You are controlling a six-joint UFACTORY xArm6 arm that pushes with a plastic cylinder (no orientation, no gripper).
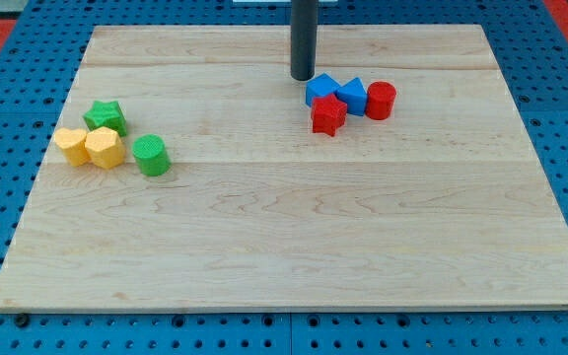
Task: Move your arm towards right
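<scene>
Now we see my tip (303, 77) bare, grasping nothing, on the wooden board (284, 247) at the far side, just left of the blue cube (320, 90) and red star (328, 115).

- Bright, even light falls over the whole wooden surface (284, 227), without glare
- Shadows are soft and short, tucked close beneath each block and beside my tip (303, 77)
- Focus is sharp across the view, with no blur and straight edges
</scene>
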